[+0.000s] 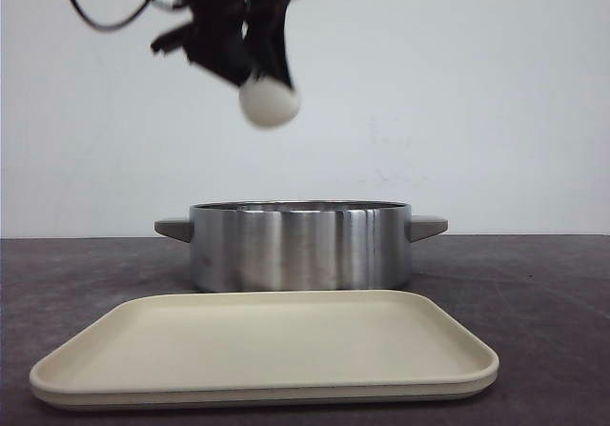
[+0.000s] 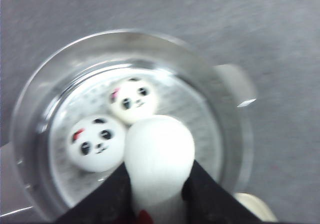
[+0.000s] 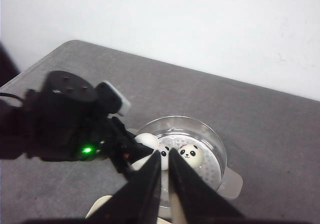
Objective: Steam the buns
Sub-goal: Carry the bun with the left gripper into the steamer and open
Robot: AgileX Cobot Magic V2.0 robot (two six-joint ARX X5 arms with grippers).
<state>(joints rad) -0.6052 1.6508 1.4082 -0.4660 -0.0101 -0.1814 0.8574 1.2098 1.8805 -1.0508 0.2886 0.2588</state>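
Observation:
My left gripper (image 1: pixel 259 64) is shut on a white bun (image 1: pixel 269 101) and holds it high above the steel pot (image 1: pixel 300 245). In the left wrist view the held bun (image 2: pixel 159 151) is squeezed between the black fingers (image 2: pixel 107 199), with its face hidden. Below it, two panda-faced buns (image 2: pixel 133 99) (image 2: pixel 96 143) lie on the perforated rack inside the pot (image 2: pixel 30 108). My right gripper (image 3: pixel 165 156) is slightly open and empty, high over the pot (image 3: pixel 217 149). A fourth bun is not in view.
A cream tray (image 1: pixel 267 350) lies in front of the pot, with nothing on it. The pot has grey side handles (image 1: pixel 426 227). The left arm (image 3: pixel 65 116) shows in the right wrist view, beside the pot. The table is dark grey, with a white wall behind.

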